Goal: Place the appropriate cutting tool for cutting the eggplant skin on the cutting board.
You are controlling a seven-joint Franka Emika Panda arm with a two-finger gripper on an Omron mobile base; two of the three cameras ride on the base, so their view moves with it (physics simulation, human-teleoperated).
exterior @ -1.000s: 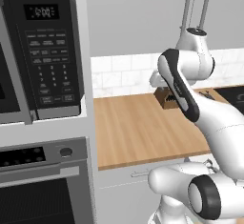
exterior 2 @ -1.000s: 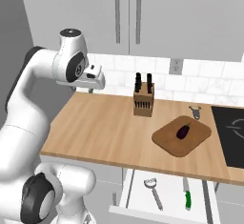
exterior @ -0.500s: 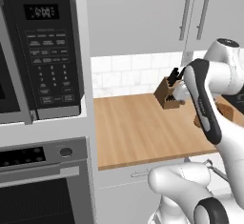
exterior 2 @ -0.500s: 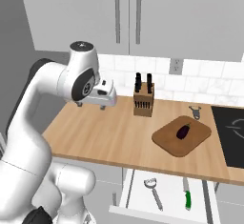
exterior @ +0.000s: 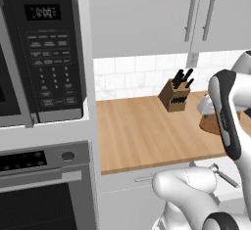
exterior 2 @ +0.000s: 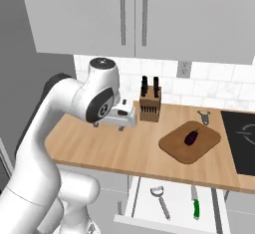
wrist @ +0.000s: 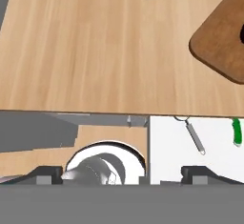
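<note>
Right base view — gripper (exterior 2: 121, 123), fingers apart and empty, above the counter (exterior 2: 99, 143); eggplant (exterior 2: 191, 137) lies on the cutting board (exterior 2: 174, 145).

The robot is a glossy white arm (exterior 2: 60, 108) built of thick, rounded tube segments that swell into bulbous joints. One shoulder-like joint carries a round dark grey cap (exterior 2: 102, 107) with a small pale mark at its centre, and a flat grey disc tops the same housing. Dark grey to black bands (exterior: 226, 111) run along the curved link and ring the joints, standing out against the white shell. The lower body (exterior: 188, 195) is a smooth white rounded mass. The hand (exterior 2: 119, 118) is a pale, boxy block. No cables show.
</note>
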